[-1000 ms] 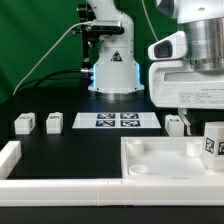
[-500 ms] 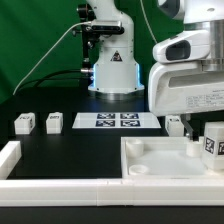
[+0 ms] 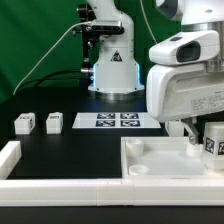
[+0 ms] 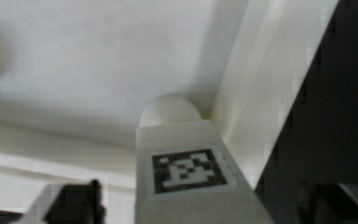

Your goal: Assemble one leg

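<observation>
Exterior view, from its left to its right: spare blocks (image 3: 22, 124) are left on the tabletop (image 3: 80, 150), a leg (image 3: 212, 145) is stood at the near corner of the tray (image 3: 160, 172), and, in the wrist view, it is straddled untouched by the widely spread claw (image 4: 208, 202), presumably to be gripped for seating.
</observation>
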You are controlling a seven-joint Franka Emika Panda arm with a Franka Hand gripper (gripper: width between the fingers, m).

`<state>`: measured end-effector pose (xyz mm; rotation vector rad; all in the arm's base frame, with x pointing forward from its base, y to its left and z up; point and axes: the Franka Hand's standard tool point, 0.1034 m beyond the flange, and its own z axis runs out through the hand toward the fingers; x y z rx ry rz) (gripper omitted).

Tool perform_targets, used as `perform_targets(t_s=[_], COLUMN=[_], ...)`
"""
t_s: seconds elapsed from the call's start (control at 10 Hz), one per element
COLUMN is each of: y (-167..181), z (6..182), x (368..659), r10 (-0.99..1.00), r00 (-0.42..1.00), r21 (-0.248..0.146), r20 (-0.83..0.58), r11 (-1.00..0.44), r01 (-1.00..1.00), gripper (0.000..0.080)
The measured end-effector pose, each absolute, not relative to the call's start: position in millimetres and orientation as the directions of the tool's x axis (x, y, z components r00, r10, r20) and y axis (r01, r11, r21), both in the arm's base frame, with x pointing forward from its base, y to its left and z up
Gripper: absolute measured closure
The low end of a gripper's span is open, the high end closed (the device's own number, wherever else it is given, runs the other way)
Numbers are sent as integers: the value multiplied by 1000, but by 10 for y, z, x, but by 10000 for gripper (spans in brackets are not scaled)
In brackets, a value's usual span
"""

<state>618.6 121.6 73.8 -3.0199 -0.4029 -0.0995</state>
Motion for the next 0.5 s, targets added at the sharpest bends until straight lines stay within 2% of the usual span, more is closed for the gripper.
perform_targets(t_s=[0.1,0.2,0.5], y=[1207,1179,1177], z=[739,734,731], x=[6190,6194,6193], r10=[258,255,209], r00=[963,964,975], r21=[-82,-80,-84], r20=[77,77,73], r11=[-961,-962,-973], r01=[264,261,215], gripper=[432,501,502])
